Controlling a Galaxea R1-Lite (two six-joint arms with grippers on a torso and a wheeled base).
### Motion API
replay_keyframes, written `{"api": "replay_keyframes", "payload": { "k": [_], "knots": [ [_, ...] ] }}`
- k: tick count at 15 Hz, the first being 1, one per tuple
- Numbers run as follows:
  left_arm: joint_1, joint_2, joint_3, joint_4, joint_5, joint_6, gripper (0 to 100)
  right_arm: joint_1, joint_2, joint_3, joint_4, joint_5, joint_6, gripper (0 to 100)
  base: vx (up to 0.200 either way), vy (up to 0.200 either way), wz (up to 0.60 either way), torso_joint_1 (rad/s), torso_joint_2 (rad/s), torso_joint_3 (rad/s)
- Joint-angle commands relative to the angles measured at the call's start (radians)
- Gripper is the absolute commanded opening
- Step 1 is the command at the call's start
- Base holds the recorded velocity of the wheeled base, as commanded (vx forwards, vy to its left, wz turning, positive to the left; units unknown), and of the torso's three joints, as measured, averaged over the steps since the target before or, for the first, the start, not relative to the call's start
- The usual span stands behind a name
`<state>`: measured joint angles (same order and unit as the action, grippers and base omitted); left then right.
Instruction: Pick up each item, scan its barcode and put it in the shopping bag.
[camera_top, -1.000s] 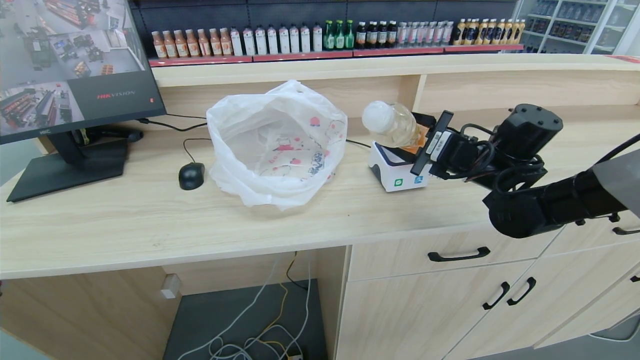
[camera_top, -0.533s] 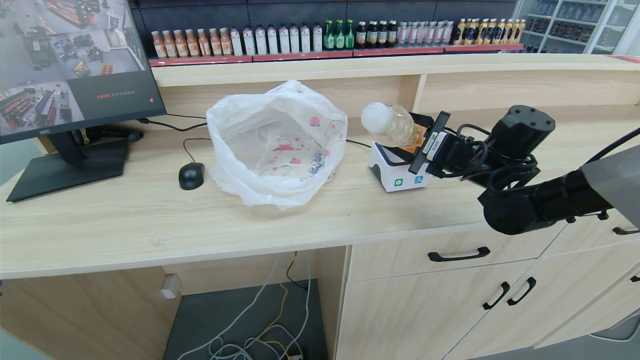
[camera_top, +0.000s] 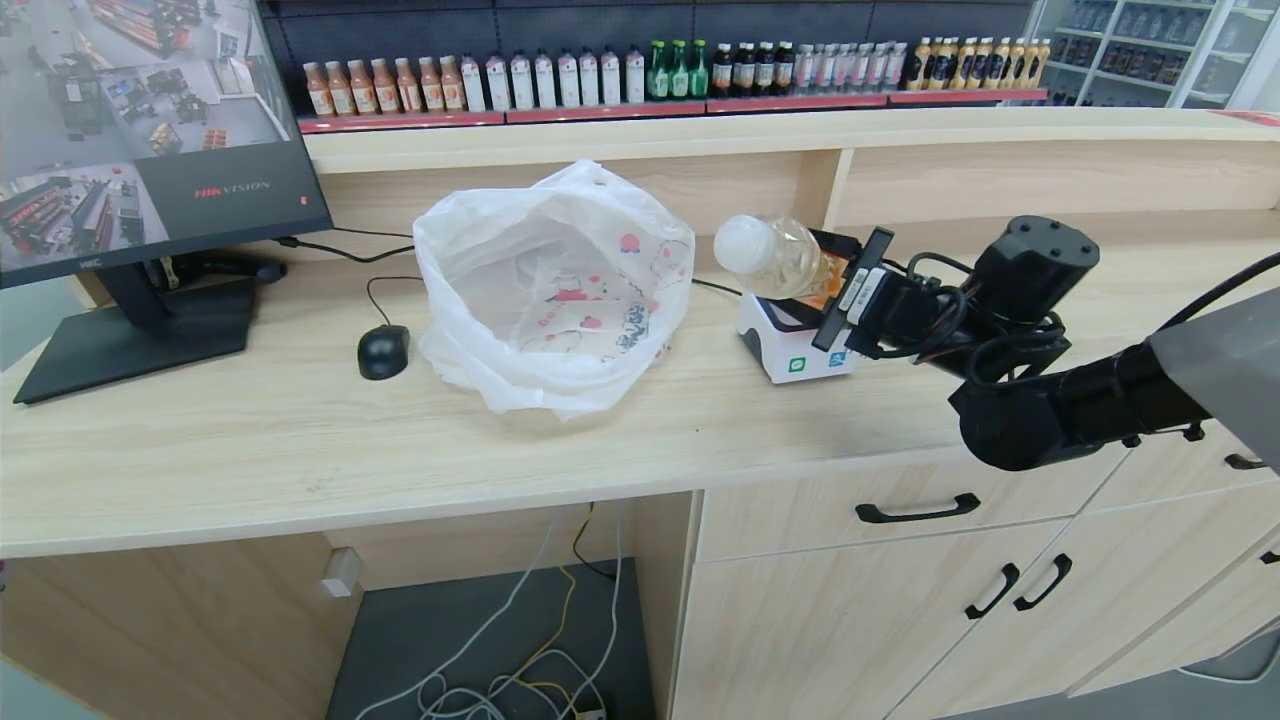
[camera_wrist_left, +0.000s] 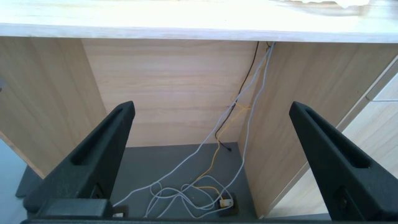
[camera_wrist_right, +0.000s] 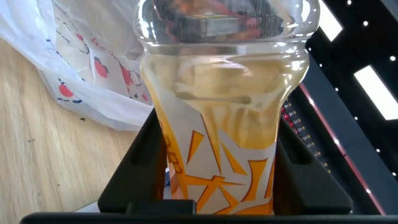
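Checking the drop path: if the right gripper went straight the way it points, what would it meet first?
Probably the bag: the right gripper points its bottle, cap first, at the bag's side, nothing between. Height against the rim is unclear, so it might pass over.

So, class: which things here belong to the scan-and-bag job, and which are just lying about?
Job: bottle, right gripper holding it, scanner, shopping bag.
Lying about: monitor, mouse, shelf bottles, floor cables.
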<state>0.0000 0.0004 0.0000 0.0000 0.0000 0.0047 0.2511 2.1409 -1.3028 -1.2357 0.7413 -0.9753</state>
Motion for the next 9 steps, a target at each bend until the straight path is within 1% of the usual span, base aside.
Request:
{"api": "replay_keyframes", "payload": {
  "k": [1, 9],
  "knots": [
    [0.0, 0.0, 0.0, 0.0, 0.0, 0.0, 100, 0.002, 0.001, -0.003, 0.001, 0.001, 0.0, 0, 0.0, 0.0, 0.0, 0.0, 0.0, 0.0],
    [0.0, 0.0, 0.0, 0.0, 0.0, 0.0, 100, 0.011, -0.021, 0.0, 0.001, -0.01, 0.012, 0, 0.0, 0.0, 0.0, 0.0, 0.0, 0.0]
  ]
}}
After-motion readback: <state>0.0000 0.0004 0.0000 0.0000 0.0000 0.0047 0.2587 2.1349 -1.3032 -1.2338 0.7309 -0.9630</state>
